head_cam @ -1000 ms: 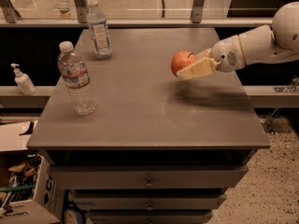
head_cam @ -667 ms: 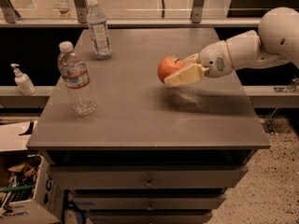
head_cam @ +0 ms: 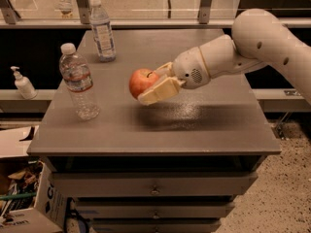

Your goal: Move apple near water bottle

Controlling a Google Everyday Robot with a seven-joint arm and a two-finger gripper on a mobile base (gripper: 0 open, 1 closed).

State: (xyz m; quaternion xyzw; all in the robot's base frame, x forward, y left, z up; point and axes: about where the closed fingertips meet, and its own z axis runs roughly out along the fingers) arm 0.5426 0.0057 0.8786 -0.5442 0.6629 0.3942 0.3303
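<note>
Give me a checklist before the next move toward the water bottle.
1. Grasp: gripper shut on apple: ok.
2. Clearance: apple held above the table: ok.
3. Goal: apple near water bottle: not ok, a gap lies between them.
4. Path from apple to water bottle free of things: ok.
5. Set-down room on table right of water bottle: ok.
6. The other bottle stands at the back, off the path: ok.
</note>
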